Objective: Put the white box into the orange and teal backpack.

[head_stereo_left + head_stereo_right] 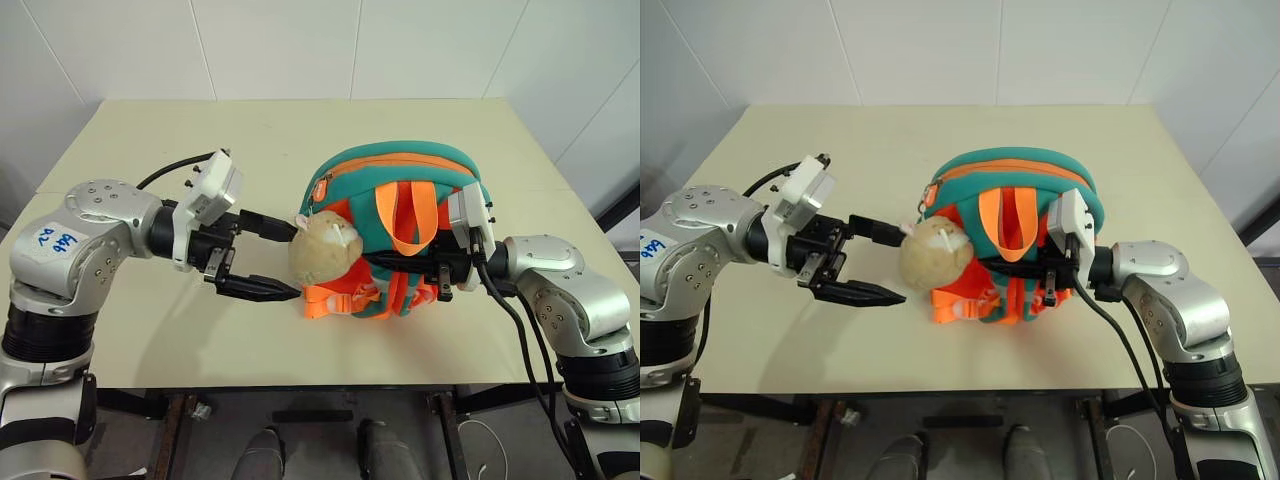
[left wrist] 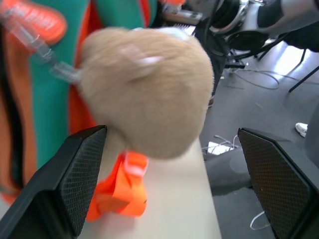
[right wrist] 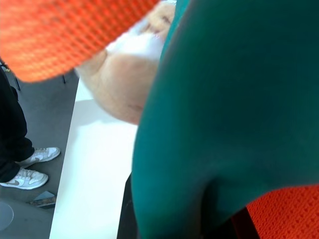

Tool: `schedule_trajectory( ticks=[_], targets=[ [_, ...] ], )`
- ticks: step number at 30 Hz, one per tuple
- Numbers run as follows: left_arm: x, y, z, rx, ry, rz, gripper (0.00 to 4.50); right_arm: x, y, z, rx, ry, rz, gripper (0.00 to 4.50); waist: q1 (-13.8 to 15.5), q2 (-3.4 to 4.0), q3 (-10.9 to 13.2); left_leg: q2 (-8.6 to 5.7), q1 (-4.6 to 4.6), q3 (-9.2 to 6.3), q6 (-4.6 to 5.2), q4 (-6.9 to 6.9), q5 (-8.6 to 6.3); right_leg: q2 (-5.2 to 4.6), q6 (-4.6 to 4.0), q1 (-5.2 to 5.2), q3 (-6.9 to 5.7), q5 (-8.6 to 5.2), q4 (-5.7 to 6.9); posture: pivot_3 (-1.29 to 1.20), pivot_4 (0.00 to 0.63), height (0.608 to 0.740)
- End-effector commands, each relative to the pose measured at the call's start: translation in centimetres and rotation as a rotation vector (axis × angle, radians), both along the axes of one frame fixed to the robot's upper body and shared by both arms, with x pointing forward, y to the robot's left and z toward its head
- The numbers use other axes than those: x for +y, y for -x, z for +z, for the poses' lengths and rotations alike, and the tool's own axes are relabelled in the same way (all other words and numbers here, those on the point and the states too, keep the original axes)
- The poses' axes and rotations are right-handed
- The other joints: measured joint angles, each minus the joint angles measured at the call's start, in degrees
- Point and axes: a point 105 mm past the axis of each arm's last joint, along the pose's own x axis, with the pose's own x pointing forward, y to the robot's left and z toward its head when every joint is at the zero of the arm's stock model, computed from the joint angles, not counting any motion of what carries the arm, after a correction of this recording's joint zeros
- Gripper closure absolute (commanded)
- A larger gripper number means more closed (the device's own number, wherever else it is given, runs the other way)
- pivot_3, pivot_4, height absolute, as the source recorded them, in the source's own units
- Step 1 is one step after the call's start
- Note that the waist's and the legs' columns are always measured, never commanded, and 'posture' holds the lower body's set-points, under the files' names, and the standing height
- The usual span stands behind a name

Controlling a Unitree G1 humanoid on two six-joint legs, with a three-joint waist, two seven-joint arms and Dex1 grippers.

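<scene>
Your orange and teal backpack (image 1: 400, 225) stands on the table (image 1: 200, 150), right of centre, its plush charm (image 1: 322, 250) on the left side. Your right gripper (image 1: 440, 272) is pinched on the backpack's right side. Your left gripper (image 1: 285, 260) is spread wide just left of the charm.

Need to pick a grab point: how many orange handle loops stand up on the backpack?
1 that I can see: an orange handle loop on the backpack, beside the right tool. Another may be hidden.
</scene>
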Motion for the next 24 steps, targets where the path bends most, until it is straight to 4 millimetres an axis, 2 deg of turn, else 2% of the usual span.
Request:
schedule_trajectory(
  ticks=[1, 3, 6, 13, 15, 19, 21, 24],
  targets=[
    [-0.8, 0.1, 0.5, -0.052, 0.019, -0.003, 0.02, 0.2, 0.2, 0.6, -0.04, 0.001, 0.01, 4.5, 0.0, 0.0, 0.0, 0.0, 0.0, 0.0, 0.0, 0.01, 0.0, 0.0, 0.0, 0.0, 0.0, 0.0, 0.0, 0.0, 0.15, 0.74],
    [-1.2, -0.5, -0.1, -0.059, 0.004, 0.021, 0.02, 0.3, 0.2, 0.6, -0.041, -0.001, 0.009, 4.5, 0.02, 0.0, 0.0, 0.0, 0.0, 0.0, 0.0, 0.02, 0.0, 0.0, 0.0, 0.01, 0.0, 0.0, -0.01, 0.0, 0.15, 0.74],
    [-1.9, -2.2, -0.1, -0.125, 0.011, 0.107, 0.58, 0.3, 0.3, 0.7, -0.043, -0.004, 0.006, 4.5, 0.09, 0.0, 0.0, 0.0, -0.01, 0.0, 0.0, 0.03, 0.0, 0.0, 0.01, 0.02, 0.0, 0.0, -0.01, 0.0, 0.15, 0.74],
    [-2.7, -2.7, 0.6, -0.135, 0.048, 0.118, 2.69, 0.3, 0.7, 0.5, -0.042, -0.01, 0.002, 4.5, 0.07, 0.0, 0.0, 0.0, -0.01, 0.0, 0.0, 0.03, 0.0, 0.0, 0.01, 0.02, 0.0, 0.01, -0.03, 0.0, 0.15, 0.74],
    [-2.3, -2.7, 0.6, -0.126, 0.037, 0.129, 3.2, 0.2, 0.9, 0.5, -0.04, -0.017, 0.002, 4.5, 0.1, 0.0, 0.0, 0.0, -0.02, 0.0, 0.0, 0.03, 0.0, 0.0, 0.01, 0.02, 0.0, 0.01, -0.05, 0.0, 0.15, 0.74],
    [0.3, -3.5, 1.2, -0.098, -0.023, 0.203, 4.04, 0.2, 1.6, 0.4, -0.022, -0.068, 0.018, 4.5, 0.0, 0.0, 0.0, 0.0, -0.01, 0.0, 0.0, 0.03, 0.0, 0.01, 0.01, 0.01, 0.0, 0.01, -0.04, 0.0, 0.15, 0.74],
    [1.3, -4.1, 2.3, -0.116, -0.015, 0.241, 4.22, 0.2, 2.2, 0.3, -0.008, -0.104, 0.034, 4.5, -0.01, 0.0, 0.0, 0.0, 0.0, 0.0, 0.0, 0.03, 0.0, 0.01, 0.0, 0.01, -0.01, 0.0, -0.03, 0.0, 0.15, 0.74],
    [2.4, -4.9, 3.7, -0.125, 0.011, 0.293, 4.25, 0.3, 2.8, 0.0, 0.01, -0.148, 0.051, 4.5, 0.07, 0.0, 0.0, 0.0, -0.01, 0.0, 0.0, 0.03, 0.0, 0.01, 0.0, 0.04, -0.01, 0.0, -0.07, 0.0, 0.15, 0.74]
  ],
)
